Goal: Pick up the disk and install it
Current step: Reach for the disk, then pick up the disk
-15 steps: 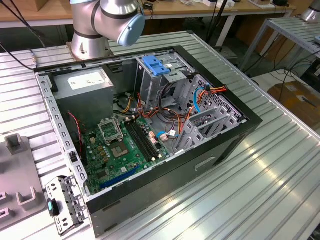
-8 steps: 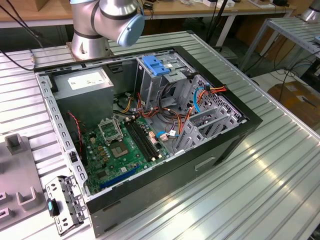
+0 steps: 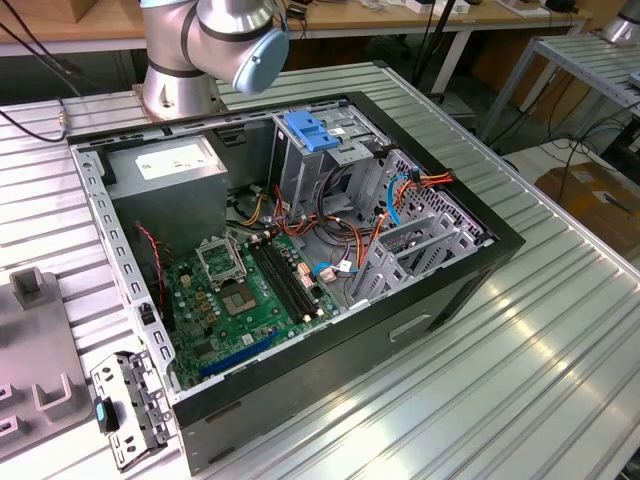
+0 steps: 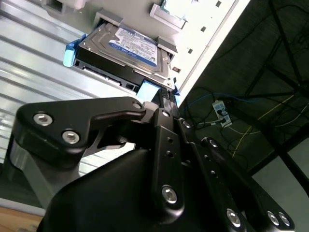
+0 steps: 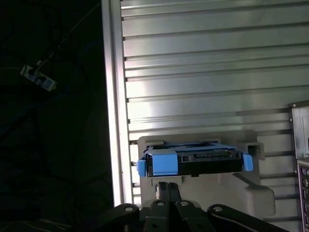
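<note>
Second wrist view looks past the black gripper [image 4: 166, 96], whose fingers are pressed together on nothing, their tips just short of the disk [image 4: 130, 48]. The disk stands on edge in a pale grey holder [image 4: 111, 17], with its white, blue and black label facing sideways and blue rails at its ends. From this angle a blue tab on the near rail sits just beside the fingertips.

In the first wrist view the gripper [image 5: 167, 184] points at the disk [image 5: 193, 162] end-on, so its dark connector edge and both blue rails face the camera. The holder [image 5: 251, 193] stands on a ribbed aluminium table [image 5: 203, 72], near the table's edge. Beyond that edge, a white power strip [image 5: 38, 79] and loose cables lie on a dark floor.

In the exterior view an open computer case [image 3: 400, 330] lies on its side on the table [image 3: 560, 370]. Nearest the camera is a loose metal bracket [image 3: 130, 410]. Inside the case are a green motherboard [image 3: 240, 300], a grey power supply [image 3: 175, 160] and a metal drive cage [image 3: 330, 150] topped by a blue latch [image 3: 312, 130]. The arm's base [image 3: 180, 90] stands on the table behind the case. Wooden workbenches [image 3: 400, 20] and a second aluminium table [image 3: 590, 60] fill the background.
</note>
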Robot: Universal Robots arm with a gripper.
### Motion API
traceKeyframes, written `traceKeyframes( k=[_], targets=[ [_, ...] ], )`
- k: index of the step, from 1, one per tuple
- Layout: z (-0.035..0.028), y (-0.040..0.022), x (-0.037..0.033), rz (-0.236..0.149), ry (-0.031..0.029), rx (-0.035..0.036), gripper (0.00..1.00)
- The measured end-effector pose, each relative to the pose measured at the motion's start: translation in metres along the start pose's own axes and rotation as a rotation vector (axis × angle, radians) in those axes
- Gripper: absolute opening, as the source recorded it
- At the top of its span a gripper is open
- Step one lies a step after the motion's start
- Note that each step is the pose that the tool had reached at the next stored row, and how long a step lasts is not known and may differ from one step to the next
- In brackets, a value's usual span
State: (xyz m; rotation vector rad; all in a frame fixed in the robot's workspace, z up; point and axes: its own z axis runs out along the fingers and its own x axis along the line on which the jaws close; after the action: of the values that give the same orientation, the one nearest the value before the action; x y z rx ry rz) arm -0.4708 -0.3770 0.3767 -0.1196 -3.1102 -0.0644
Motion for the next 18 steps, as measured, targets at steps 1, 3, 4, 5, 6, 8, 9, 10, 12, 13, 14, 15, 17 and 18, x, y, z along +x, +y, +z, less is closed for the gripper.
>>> traceKeyframes(
  k=[1, 3, 4, 5, 6, 8, 9, 10, 12, 13, 14, 15, 17, 18],
  targets=[
    [0.0001, 0.0001, 0.0000, 0.000, 0.0001, 0.0000, 0.11],
    [0.0005, 0.0016, -0.0001, 0.000, 0.0008, 0.0001, 0.11],
    [0.0010, 0.0023, -0.0008, 0.000, 0.0017, 0.0001, 0.11],
    [0.0016, 0.0032, -0.0025, 0.000, 0.0038, 0.0004, 0.11],
    [0.0020, 0.0034, -0.0029, 0.000, 0.0044, 0.0005, 0.11],
    [0.0027, 0.0035, -0.0032, 0.000, 0.0052, 0.0007, 0.11],
    [0.0027, 0.0035, -0.0032, 0.000, 0.0054, 0.0007, 0.11],
    [0.0027, 0.0035, -0.0033, 0.000, 0.0054, 0.0008, 0.11],
    [0.0029, 0.0035, -0.0033, 0.000, 0.0054, 0.0008, 0.11],
    [0.0029, 0.0035, -0.0033, 0.000, 0.0054, 0.0007, 0.11],
    [0.0029, 0.0035, -0.0033, 0.000, 0.0054, 0.0008, 0.11],
    [0.0029, 0.0035, -0.0033, 0.000, 0.0054, 0.0008, 0.11],
    [0.0029, 0.0035, -0.0033, 0.000, 0.0054, 0.0008, 0.11],
    [0.0029, 0.0035, -0.0033, 0.000, 0.0054, 0.0008, 0.11]
  ],
)
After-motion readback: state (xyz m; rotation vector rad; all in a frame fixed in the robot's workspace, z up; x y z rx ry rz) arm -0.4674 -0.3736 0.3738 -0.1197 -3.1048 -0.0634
